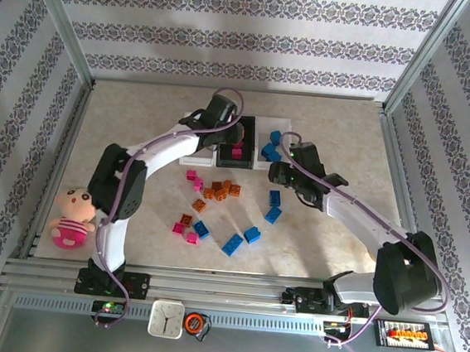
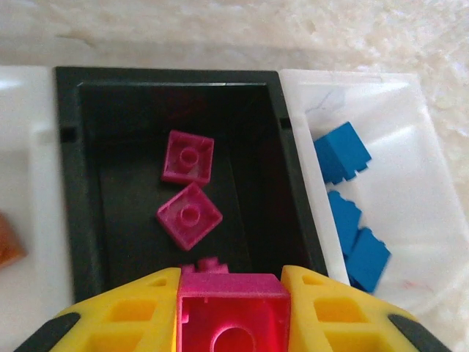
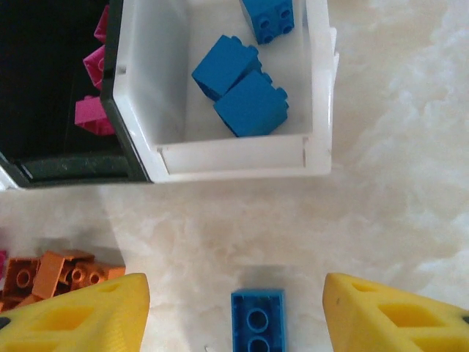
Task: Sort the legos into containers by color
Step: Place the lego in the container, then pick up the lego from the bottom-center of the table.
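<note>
My left gripper (image 2: 231,284) is shut on a magenta lego (image 2: 220,302), held over the near end of the black container (image 2: 67,183). Three more magenta legos (image 2: 189,214) lie on its floor. The white container (image 2: 410,176) to its right holds blue legos (image 2: 341,152); the one on its left (image 2: 29,183) shows an orange lego at its edge. My right gripper (image 3: 236,295) is open above the table, straddling a blue lego (image 3: 257,323) that lies in front of the blue legos' container (image 3: 234,158). It touches neither finger.
Loose legos lie on the table: an orange cluster (image 1: 221,191), pink ones (image 1: 193,178) and blue ones (image 1: 252,234). A pink-bodied doll (image 1: 71,217) sits at the left edge. Metal frame rails border the table.
</note>
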Available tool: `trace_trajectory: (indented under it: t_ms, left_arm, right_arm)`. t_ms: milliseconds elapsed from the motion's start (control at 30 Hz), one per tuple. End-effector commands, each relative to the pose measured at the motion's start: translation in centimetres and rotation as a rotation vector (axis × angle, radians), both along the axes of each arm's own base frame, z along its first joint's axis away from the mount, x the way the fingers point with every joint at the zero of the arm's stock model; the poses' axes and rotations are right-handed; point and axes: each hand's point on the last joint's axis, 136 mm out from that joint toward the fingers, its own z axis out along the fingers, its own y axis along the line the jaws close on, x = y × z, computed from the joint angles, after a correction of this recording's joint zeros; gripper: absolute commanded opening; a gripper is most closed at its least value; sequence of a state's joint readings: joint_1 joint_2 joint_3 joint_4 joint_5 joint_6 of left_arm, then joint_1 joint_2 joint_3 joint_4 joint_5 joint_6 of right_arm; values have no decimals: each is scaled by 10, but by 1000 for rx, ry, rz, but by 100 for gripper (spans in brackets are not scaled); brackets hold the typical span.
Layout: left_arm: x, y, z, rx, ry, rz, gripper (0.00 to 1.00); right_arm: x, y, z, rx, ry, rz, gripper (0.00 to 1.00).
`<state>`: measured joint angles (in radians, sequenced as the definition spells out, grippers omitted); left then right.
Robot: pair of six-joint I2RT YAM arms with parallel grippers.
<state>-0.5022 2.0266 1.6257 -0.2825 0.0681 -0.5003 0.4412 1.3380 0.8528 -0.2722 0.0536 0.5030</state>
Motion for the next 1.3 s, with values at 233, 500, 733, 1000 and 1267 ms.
trace_trajectory:
  t_ms: [233, 500, 733, 1000, 1267]
  left_arm:
    - [20, -23, 13, -19, 6, -47, 57]
    - [-24, -19, 85, -164, -115, -82, 79]
    - [-106, 35, 84, -189, -140, -30, 100]
    - [-185, 90, 43, -162, -88, 42, 100]
    - [-218, 123, 31, -137, -86, 116, 100]
  right_arm:
    - [-60, 25, -21, 66, 74, 162, 66]
    - [-100, 78, -27, 41, 81, 449, 67]
    - [-128, 88, -49, -55, 152, 521, 67]
    - [-140, 80, -79, -146, 230, 531, 67]
    - [-150, 77, -99, -182, 294, 546, 67]
